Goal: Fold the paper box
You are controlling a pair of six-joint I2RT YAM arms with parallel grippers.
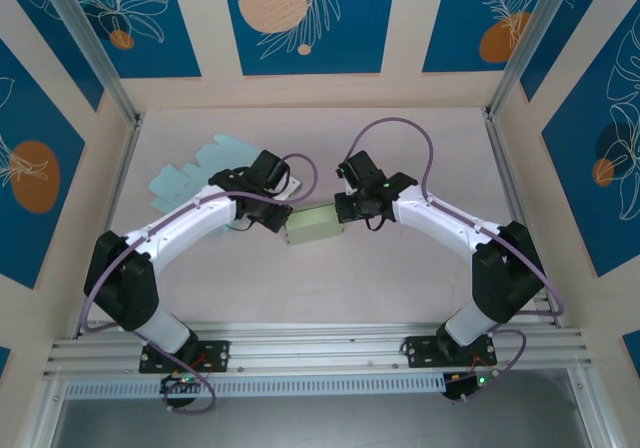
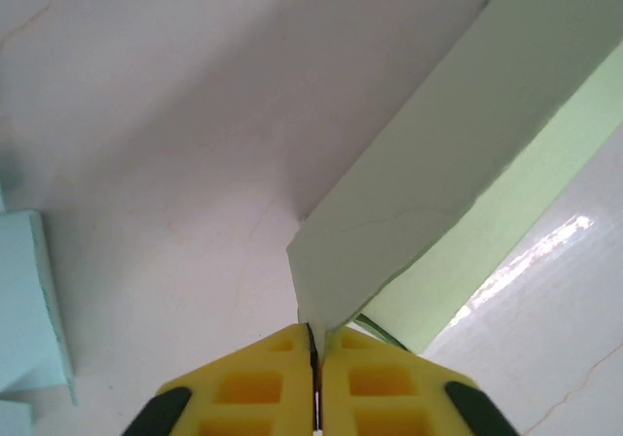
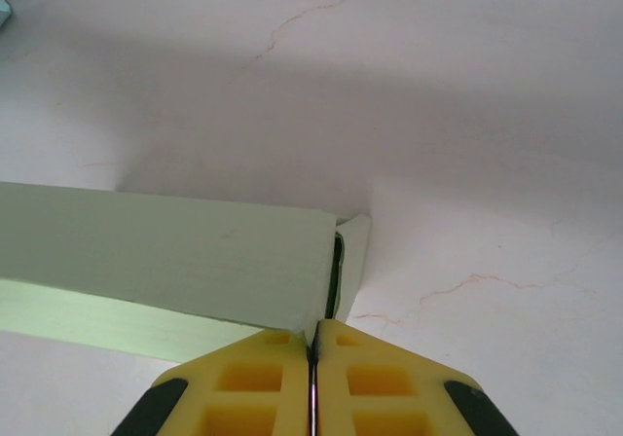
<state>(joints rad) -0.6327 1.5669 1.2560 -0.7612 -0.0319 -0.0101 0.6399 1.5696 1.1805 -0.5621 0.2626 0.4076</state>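
Pale green paper box (image 1: 313, 226) sits mid-table (image 1: 400, 288), between the two arms. Left end effector (image 2: 313, 337) pinched tight on the box's thin edge at its 9 o'clock end. Right end effector (image 3: 313, 335) pinched tight on the box corner at its 3 o'clock end. Light blue flat blanks (image 1: 195, 173) lie at 10 o'clock from the box, apart.

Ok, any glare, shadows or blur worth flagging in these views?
Top external: even light, sharp, paper box clearly readable. Left wrist: bright glare streak on the table beside the box. Right wrist: broad soft shadow across the table, no glare.
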